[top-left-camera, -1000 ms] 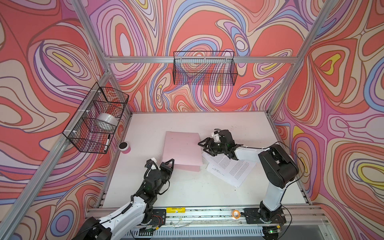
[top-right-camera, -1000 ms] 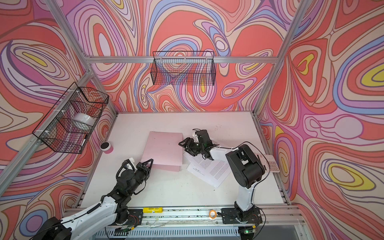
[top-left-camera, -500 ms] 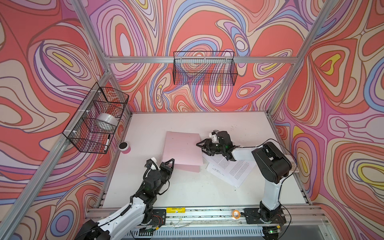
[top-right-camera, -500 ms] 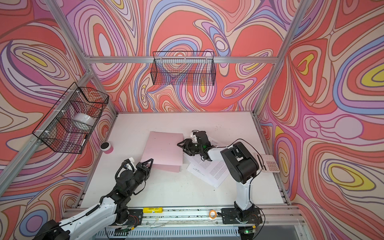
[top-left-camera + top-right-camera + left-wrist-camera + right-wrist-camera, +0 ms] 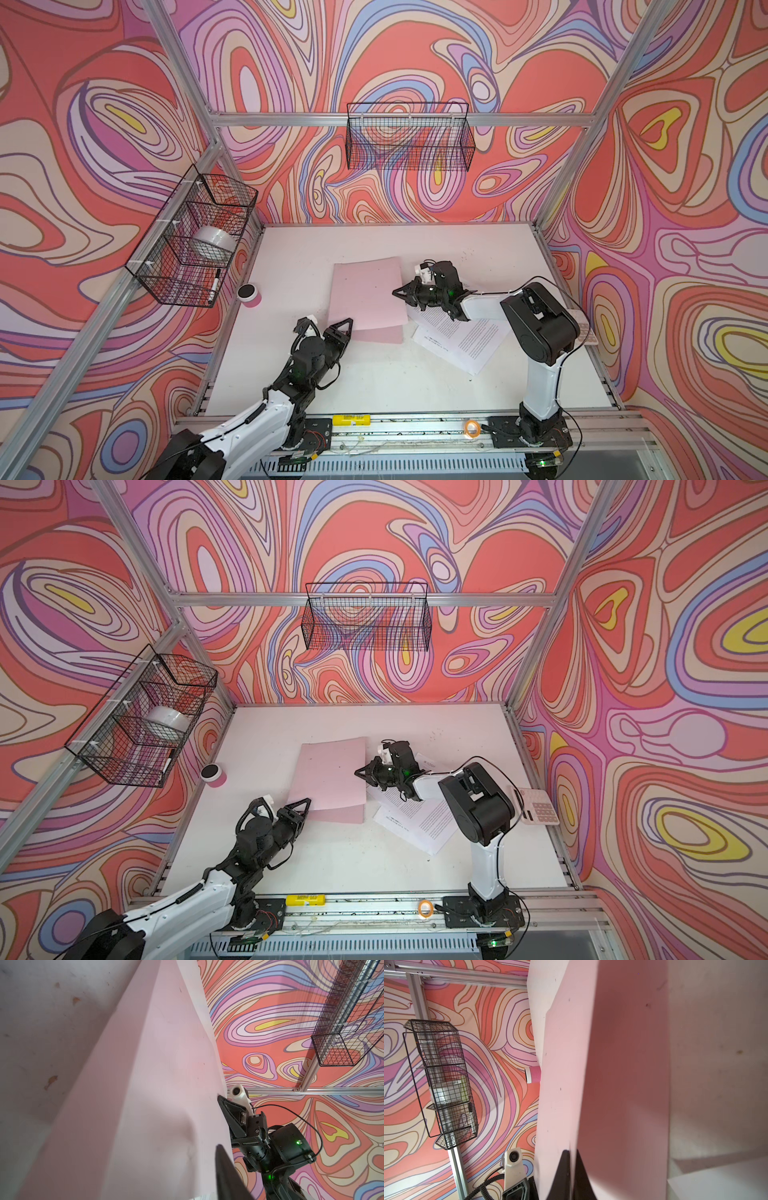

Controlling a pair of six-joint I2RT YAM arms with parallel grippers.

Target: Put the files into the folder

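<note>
- Well, nearest to me the left gripper (image 5: 341,326) sits at the near corner of the folder (image 5: 365,291). Its wrist camera shows only one finger against the pink cover, but the jaws are apart, not pinching.
- Just beyond and to the right, the files (image 5: 457,336) lie fanned on the table (image 5: 374,386), outside the folder and partly under the right arm (image 5: 536,320).
- The folder lies mid-table with its top cover raised a little off the lower leaf.
- Farther back, the right gripper (image 5: 397,292) is clamped together on the cover's right edge.
- I judge the task to be at an early stage: the cover is only partly lifted and no sheet is inside. Opening it fully, loading and closing are all left.
</note>
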